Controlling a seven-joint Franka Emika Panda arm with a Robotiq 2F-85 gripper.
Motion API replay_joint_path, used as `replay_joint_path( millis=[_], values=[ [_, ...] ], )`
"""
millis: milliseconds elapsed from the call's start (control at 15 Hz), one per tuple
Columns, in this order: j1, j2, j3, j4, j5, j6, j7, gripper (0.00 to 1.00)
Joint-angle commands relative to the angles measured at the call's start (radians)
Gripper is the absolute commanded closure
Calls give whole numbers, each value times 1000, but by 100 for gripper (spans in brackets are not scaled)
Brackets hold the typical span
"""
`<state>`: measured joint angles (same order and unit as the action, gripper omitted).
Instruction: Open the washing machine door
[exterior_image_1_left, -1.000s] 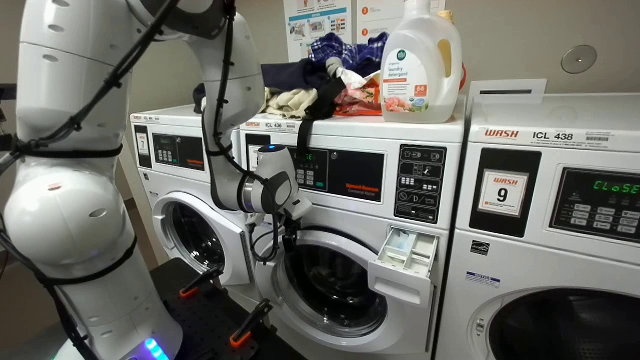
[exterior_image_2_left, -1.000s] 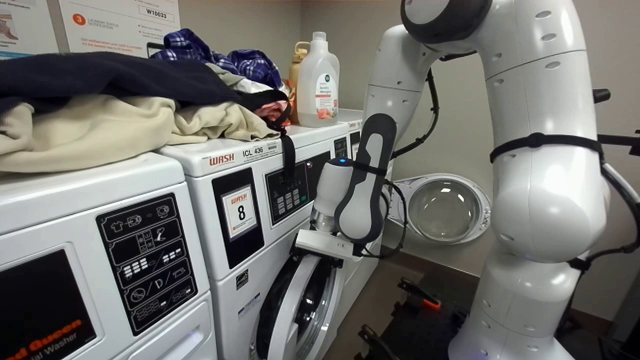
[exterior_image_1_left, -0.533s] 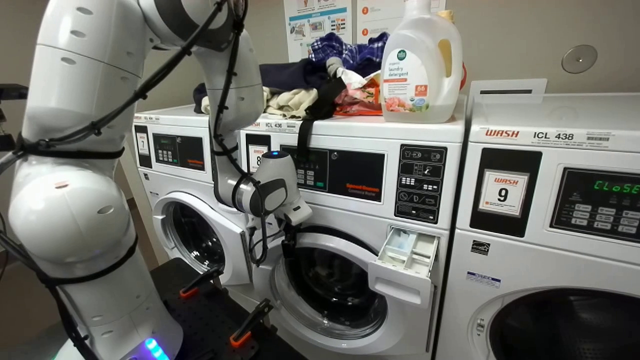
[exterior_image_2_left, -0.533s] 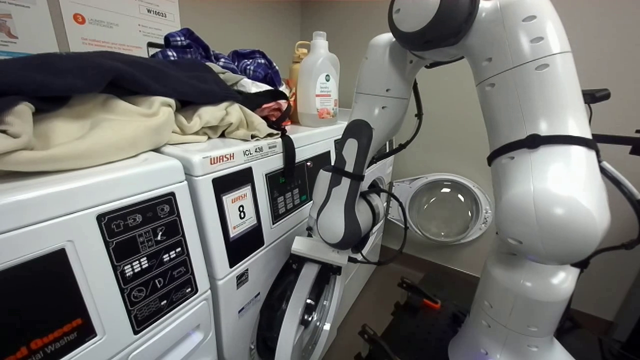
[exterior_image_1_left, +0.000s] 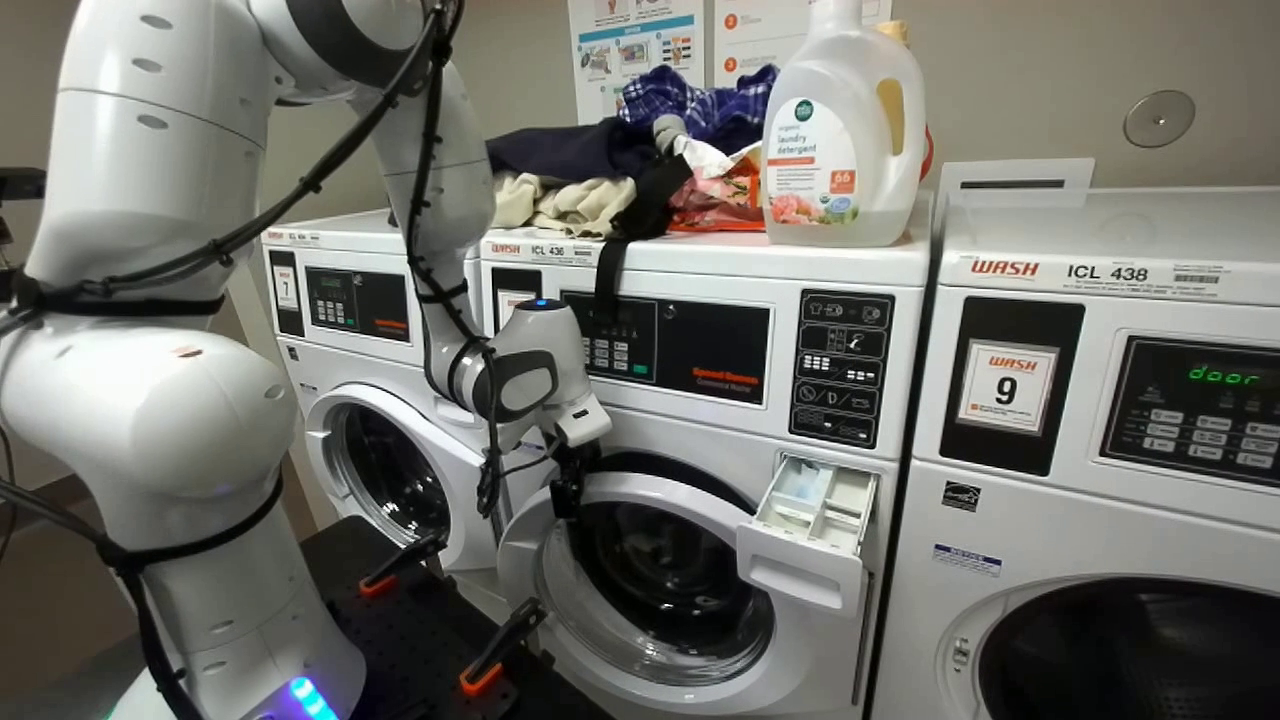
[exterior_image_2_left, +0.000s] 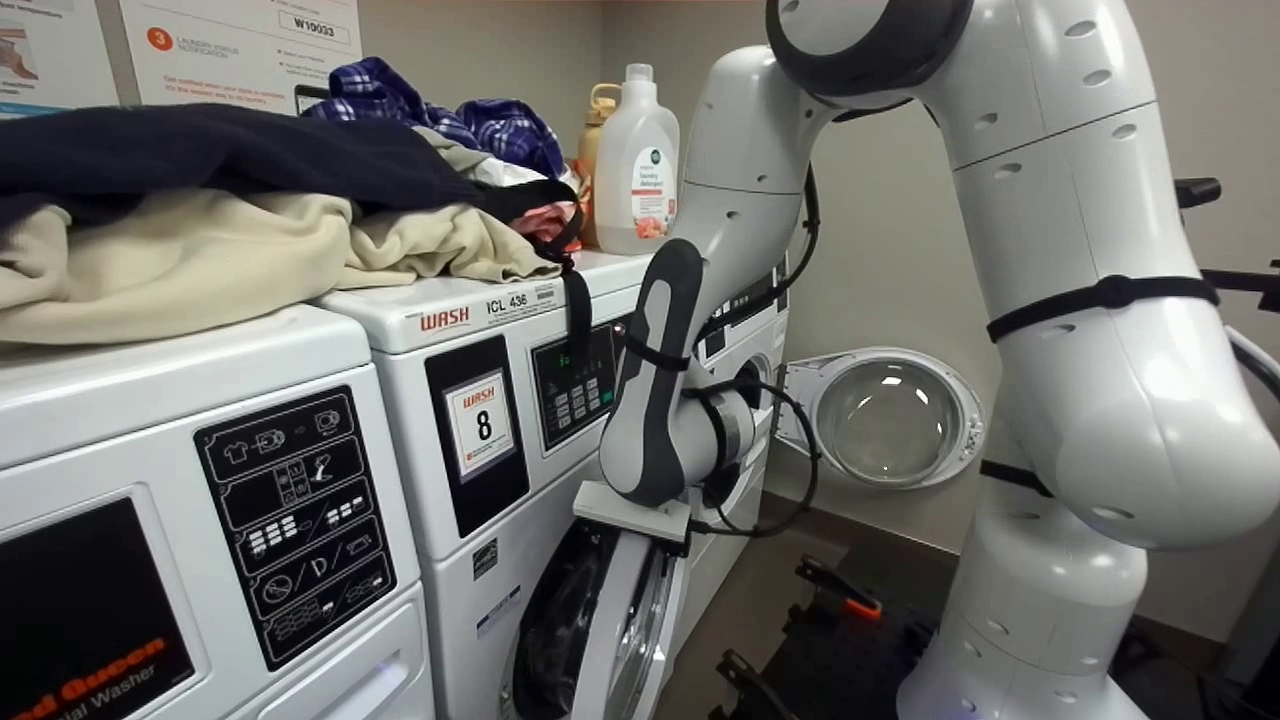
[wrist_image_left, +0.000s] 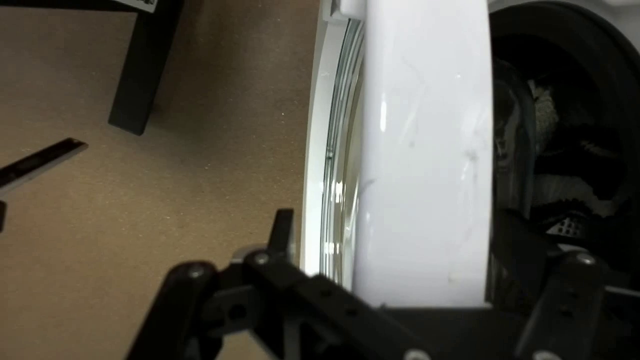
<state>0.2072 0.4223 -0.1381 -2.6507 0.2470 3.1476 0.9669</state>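
On the front of washer 8 (exterior_image_2_left: 540, 490), the washing machine door (exterior_image_2_left: 605, 630) stands ajar. The claw (wrist_image_left: 397, 225), spread wide, straddles the door's edge with a finger on either side; I cannot tell whether it presses there. A drawer (exterior_image_1_left: 800, 567) juts from washer 8's front; clothes (exterior_image_1_left: 590, 150) and a detergent bottle (exterior_image_1_left: 815, 170) sit on top of it.

Detergent jug (exterior_image_1_left: 840, 150), translucent, labelled "laundry detergent": stood upright. Tan bottle (exterior_image_2_left: 592, 132), loop-handled: stood just behind the jug, partly hidden. Navy garment (exterior_image_2_left: 200, 150): lay over a cream garment (exterior_image_2_left: 200, 260). Blue plaid cloth (exterior_image_1_left: 700, 105): lay crumpled near both. Black strap (exterior_image_1_left: 608, 278): hung straight down. Washer marked "9" (exterior_image_1_left: 1100, 520): showed "door" in green on its display (exterior_image_1_left: 1225, 375). Printed posters (exterior_image_1_left: 636, 50): hung on the wall (exterior_image_1_left: 1040, 80). Round metal disc (exterior_image_1_left: 1158, 118): was mounted there too, well apart from the posters.
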Motion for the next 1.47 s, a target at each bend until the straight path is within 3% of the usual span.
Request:
replay_joint_path(
  millis=[0,333,533,667,1067,1400],
  values=[
    [189,-59,-169,-42,20,-103,41,0],
    [411,-81,-405,-57,-110,-238,230,0],
    [460,-101,-480,-56,-221,-317,350,0],
    [453,-116,-494,-53,-287,-366,409,0],
    [348,-195,-437,-40,-461,-517,549,0],
    [155,-266,-263,-38,-545,-610,618,0]
  ],
)
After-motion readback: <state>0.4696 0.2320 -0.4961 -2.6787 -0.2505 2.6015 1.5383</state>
